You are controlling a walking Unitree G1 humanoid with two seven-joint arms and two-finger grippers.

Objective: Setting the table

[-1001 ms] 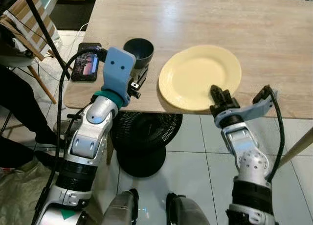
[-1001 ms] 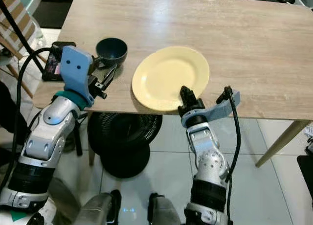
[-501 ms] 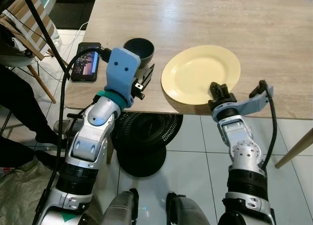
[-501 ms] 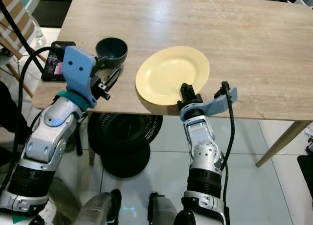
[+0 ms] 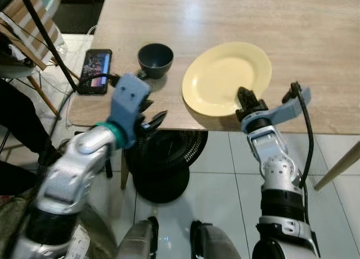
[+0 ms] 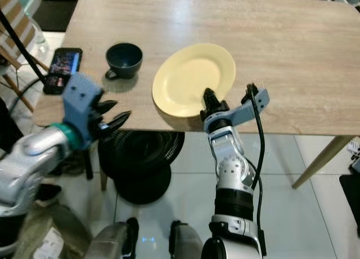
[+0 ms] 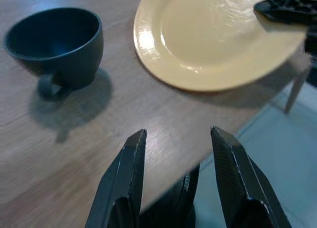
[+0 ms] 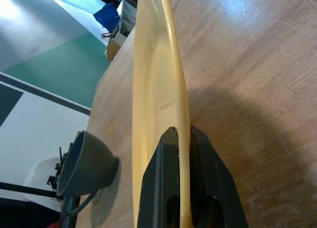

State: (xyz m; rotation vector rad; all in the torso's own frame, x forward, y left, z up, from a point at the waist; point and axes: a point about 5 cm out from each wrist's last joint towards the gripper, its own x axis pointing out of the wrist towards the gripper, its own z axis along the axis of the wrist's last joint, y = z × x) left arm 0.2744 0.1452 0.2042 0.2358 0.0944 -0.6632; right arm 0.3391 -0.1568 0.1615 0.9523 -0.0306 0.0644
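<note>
While my right gripper (image 5: 246, 99) pinches the near rim of the yellow plate (image 5: 225, 76), one black finger lies on top of the plate and the other beneath it, so the fingers stand narrow with only the rim's thickness between them. In the right wrist view the plate's edge (image 8: 171, 89) runs straight into that grip. The plate is held tilted, its near side raised off the wooden table (image 5: 236, 22) close to its near edge, with the gripped spot at about 5 o'clock on the plate.

My left gripper (image 5: 151, 120) hangs just off the table's near edge, fingers spread wide with nothing between them. From the plate it sits at about 8 o'clock. In the left wrist view its two fingers (image 7: 124, 183) frame bare tabletop.

A dark cup (image 5: 155, 59) stands upright on the table at the plate's 9 o'clock, apart from it, handle turned toward my left side. A phone (image 5: 95, 71) with a lit screen lies flat at the cup's 9 o'clock, near the table's left edge. Under the table stands a black fan (image 5: 163, 163) on the tiled floor (image 5: 225, 186).
</note>
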